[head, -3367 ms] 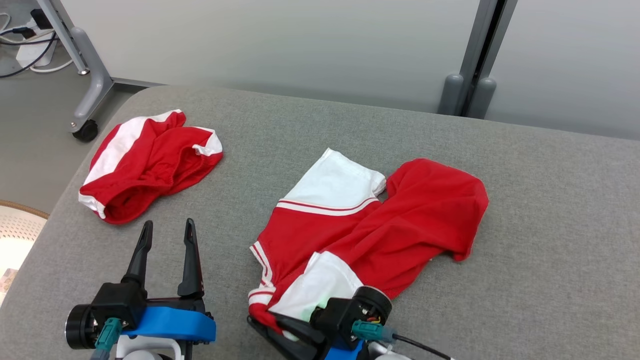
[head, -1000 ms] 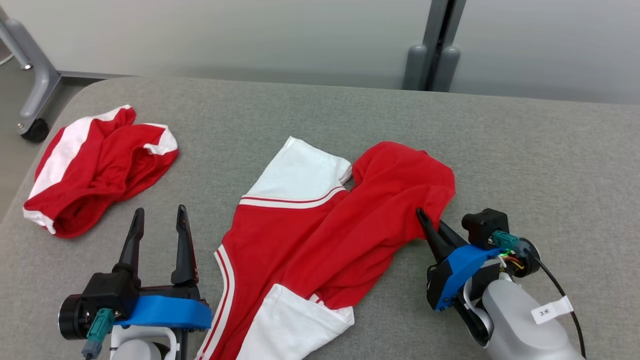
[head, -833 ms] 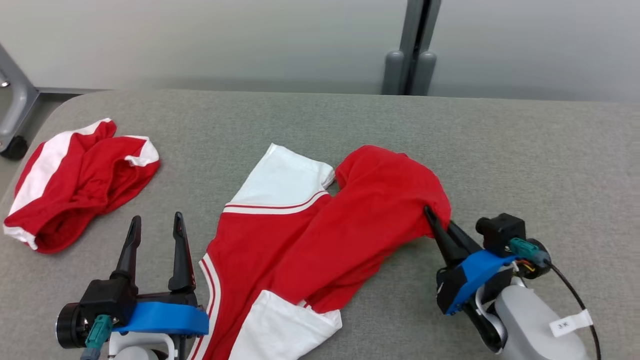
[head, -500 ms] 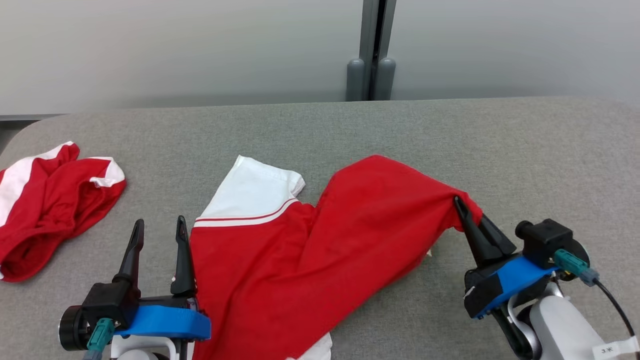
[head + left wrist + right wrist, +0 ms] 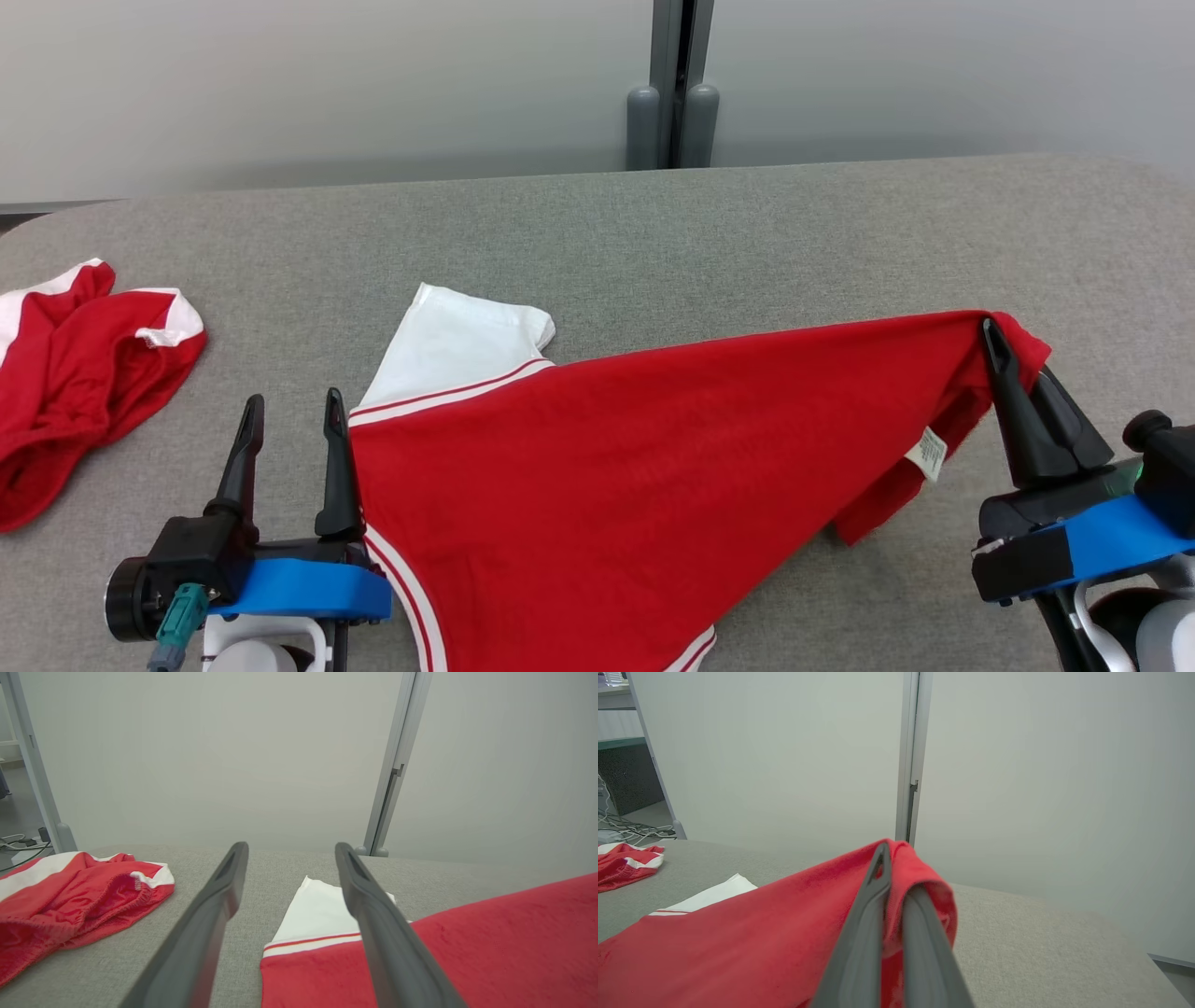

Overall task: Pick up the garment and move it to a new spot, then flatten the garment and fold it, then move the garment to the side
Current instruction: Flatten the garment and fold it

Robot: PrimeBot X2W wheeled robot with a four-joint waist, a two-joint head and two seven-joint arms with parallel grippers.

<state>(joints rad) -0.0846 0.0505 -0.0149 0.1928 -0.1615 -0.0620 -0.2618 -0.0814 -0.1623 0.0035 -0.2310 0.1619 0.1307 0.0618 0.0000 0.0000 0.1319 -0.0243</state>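
The garment is a red shirt with a white sleeve, stretched across the grey table. My right gripper is shut on the garment's right corner and holds it lifted off the surface; in the right wrist view the red cloth folds over my closed fingers. A white tag hangs from the raised edge. My left gripper stands open at the lower left, just beside the garment's left edge, holding nothing. In the left wrist view the white sleeve lies between and beyond its fingers.
A second red and white garment lies crumpled at the table's far left, also in the left wrist view. A grey partition wall with a post stands behind the table. Bare grey surface stretches along the back and right.
My right gripper has pulled the garment's corner to the right and upward, spreading the crumpled red cloth into a taut sheet. The head camera has turned right. My left gripper stays open and has moved to the right.
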